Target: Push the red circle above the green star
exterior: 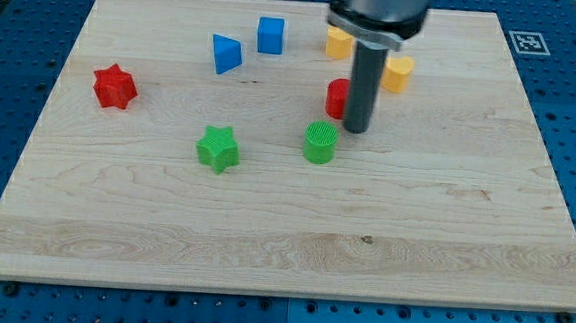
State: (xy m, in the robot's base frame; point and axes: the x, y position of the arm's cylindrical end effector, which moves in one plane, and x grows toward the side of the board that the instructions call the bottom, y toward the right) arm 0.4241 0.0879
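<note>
The red circle [337, 97] sits at the board's upper middle, partly hidden behind my rod. My tip [356, 130] rests on the board right against the red circle's right side, just above and right of the green circle [320, 142]. The green star [218, 148] lies to the view's left of the green circle, well left and below the red circle.
A red star [114, 87] is at the left. A blue triangular block [225, 55] and a blue cube [270, 35] are at the upper middle. Two yellow blocks [338, 42] [397, 75] lie near the rod at the top. The wooden board [284, 231] sits on a blue perforated table.
</note>
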